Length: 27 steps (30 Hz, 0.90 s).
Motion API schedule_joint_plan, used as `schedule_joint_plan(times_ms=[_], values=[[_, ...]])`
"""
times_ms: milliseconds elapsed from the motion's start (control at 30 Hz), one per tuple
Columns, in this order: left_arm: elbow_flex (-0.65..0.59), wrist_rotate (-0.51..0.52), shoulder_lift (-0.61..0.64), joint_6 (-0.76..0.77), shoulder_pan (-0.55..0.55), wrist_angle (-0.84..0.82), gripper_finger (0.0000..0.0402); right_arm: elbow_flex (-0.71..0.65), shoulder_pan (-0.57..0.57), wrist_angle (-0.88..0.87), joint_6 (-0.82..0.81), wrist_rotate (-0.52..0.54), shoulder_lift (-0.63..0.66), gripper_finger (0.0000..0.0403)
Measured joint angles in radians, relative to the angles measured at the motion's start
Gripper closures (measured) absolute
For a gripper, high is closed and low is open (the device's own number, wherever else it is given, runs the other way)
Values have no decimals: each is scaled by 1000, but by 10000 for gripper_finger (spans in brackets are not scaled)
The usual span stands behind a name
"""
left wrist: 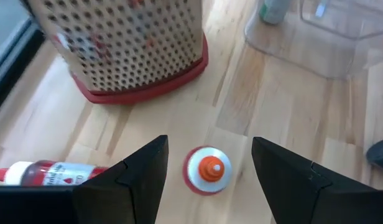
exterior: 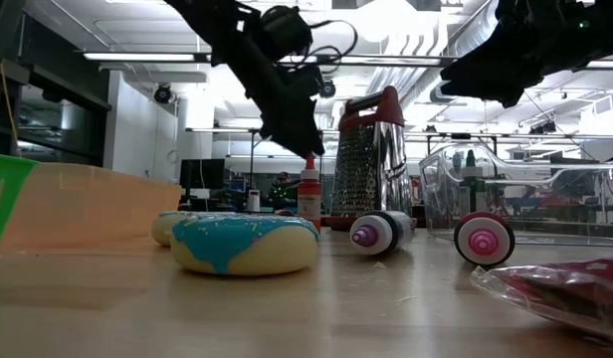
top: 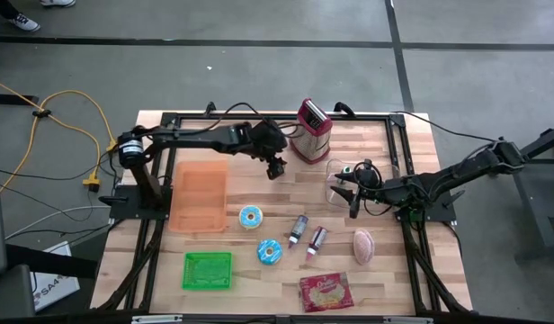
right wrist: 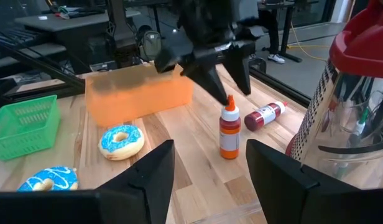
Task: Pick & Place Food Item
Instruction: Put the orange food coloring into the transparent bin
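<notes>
Upright orange-capped sauce bottle (right wrist: pixel 229 134) stands on table (top: pixel 394 279) beside box grater (top: pixel 311 130). Left gripper (right wrist: pixel 230 83) hovers directly above bottle, fingers spread, nothing held. Second bottle (right wrist: pixel 264 115) lies nearby. Right gripper (top: pixel 352 192) parted, empty, near clear container (exterior: pixel 525 194).

The left gripper (exterior: pixel 299 139) hangs from above, its dark fingers (exterior: pixel 287 124) pointing down, the upright sauce bottle (exterior: pixel 308 194) directly beneath their tips. Just to one side of the fingers stands a metal grater (exterior: pixel 374 159). Nearer the camera, well below them, lies a blue-iced doughnut (exterior: pixel 244 242).
</notes>
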<state>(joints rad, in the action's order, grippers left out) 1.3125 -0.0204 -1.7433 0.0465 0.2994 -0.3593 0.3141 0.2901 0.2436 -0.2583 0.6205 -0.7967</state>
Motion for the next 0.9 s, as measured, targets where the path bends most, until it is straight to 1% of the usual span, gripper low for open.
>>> schedule_joint_plan(times_ms=[167,600,800,900], values=[[0,45,-40,-13,-4,0,178,0,0,0,-2,0,0,215],[0,48,-55,-18,-28,-45,178,0,0,0,-2,0,0,215],[-7,54,-90,-27,-37,-43,178,0,0,0,-3,0,0,215],[-7,73,-116,-28,-37,-46,178,0,0,0,-3,-2,0,215]])
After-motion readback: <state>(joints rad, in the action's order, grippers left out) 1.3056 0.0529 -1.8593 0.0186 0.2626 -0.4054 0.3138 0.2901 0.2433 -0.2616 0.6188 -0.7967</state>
